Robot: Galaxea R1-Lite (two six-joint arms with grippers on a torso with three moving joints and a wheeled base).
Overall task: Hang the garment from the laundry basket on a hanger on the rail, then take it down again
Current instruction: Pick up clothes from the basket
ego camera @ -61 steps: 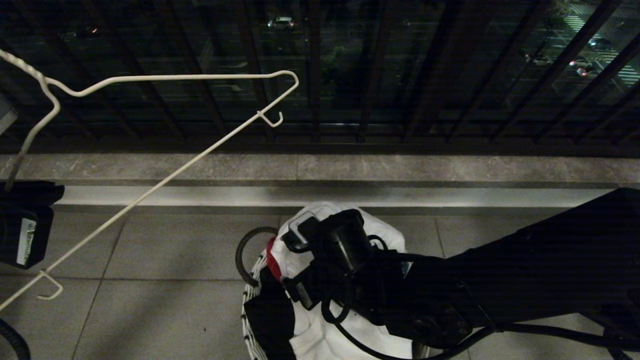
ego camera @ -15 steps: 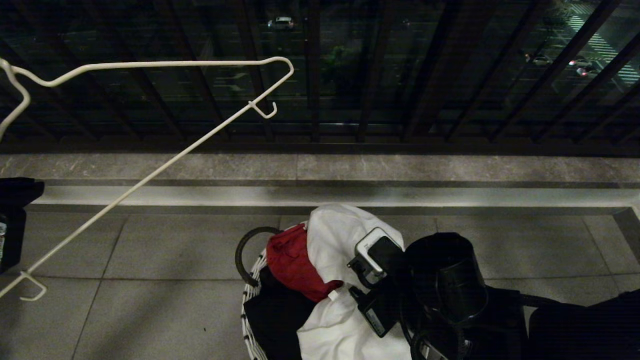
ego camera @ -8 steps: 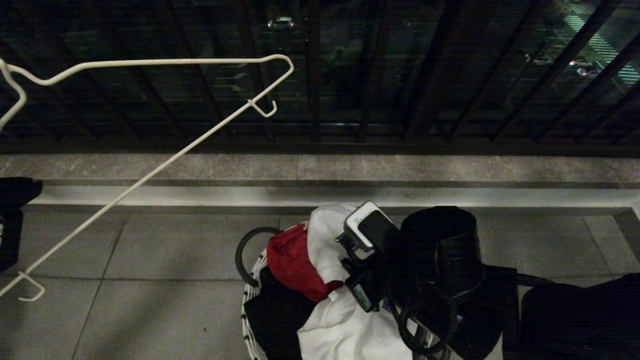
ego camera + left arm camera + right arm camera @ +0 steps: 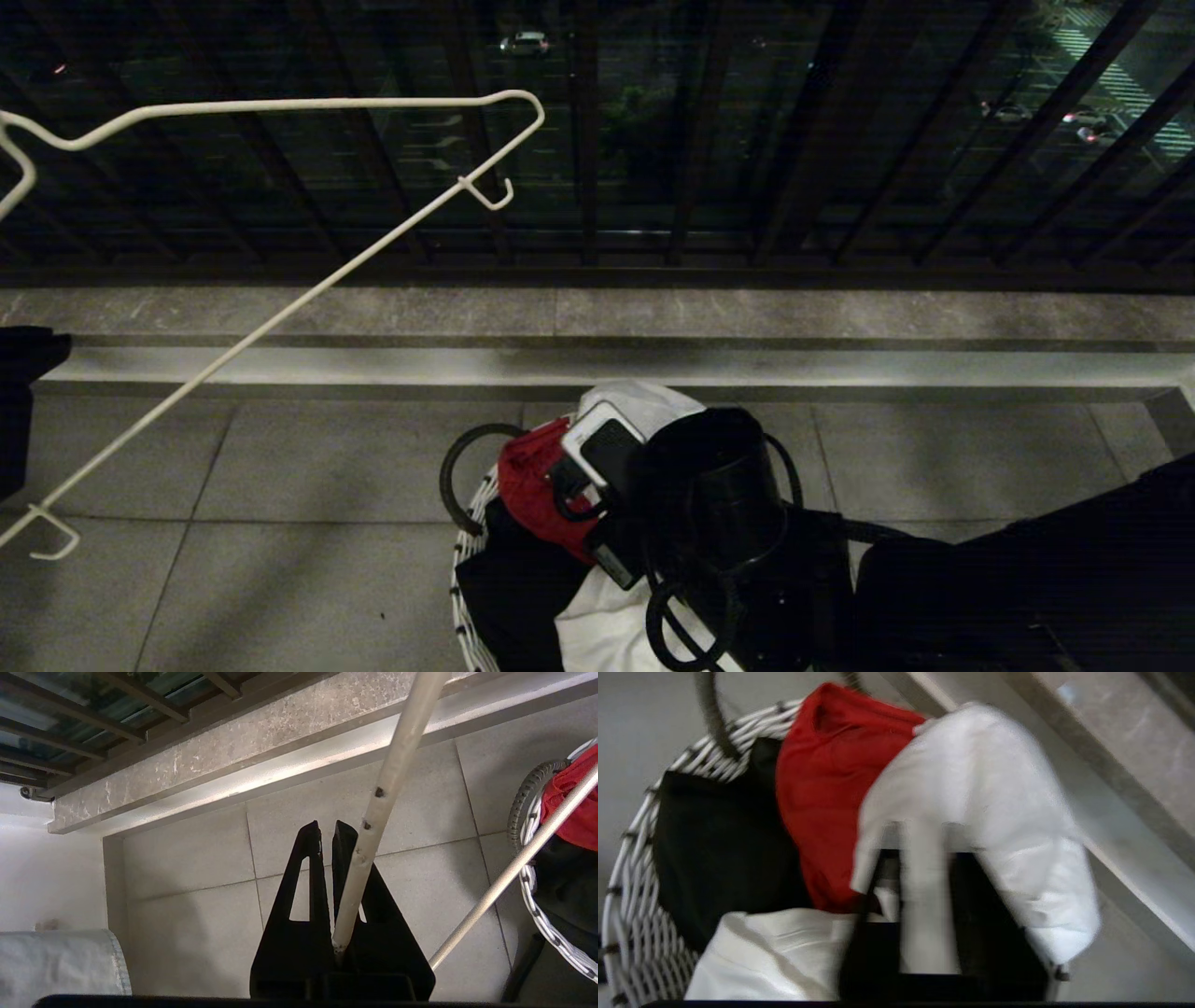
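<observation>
Head view: the right gripper [image 4: 924, 858], which a second ago hung over the small round white woven laundry basket [image 4: 471, 560], has shifted a little and narrowed its jaws around a fold of the white T-shirt garment [image 4: 980, 812]; whether the pinch is firm cannot be told. The shirt lies on top in the basket, beside a red cloth [image 4: 532, 476] and a black garment [image 4: 504, 588]. That suggests the lift-out is starting. Up and left of the basket, the left gripper [image 4: 327, 830] is clenched on the thin white wire hanger [image 4: 280, 317]. Open tiled floor [image 4: 308, 523] lies left of the basket; a stone kerb [image 4: 840, 317] and a dark barred railing [image 4: 840, 140] bound the space beyond it.
</observation>
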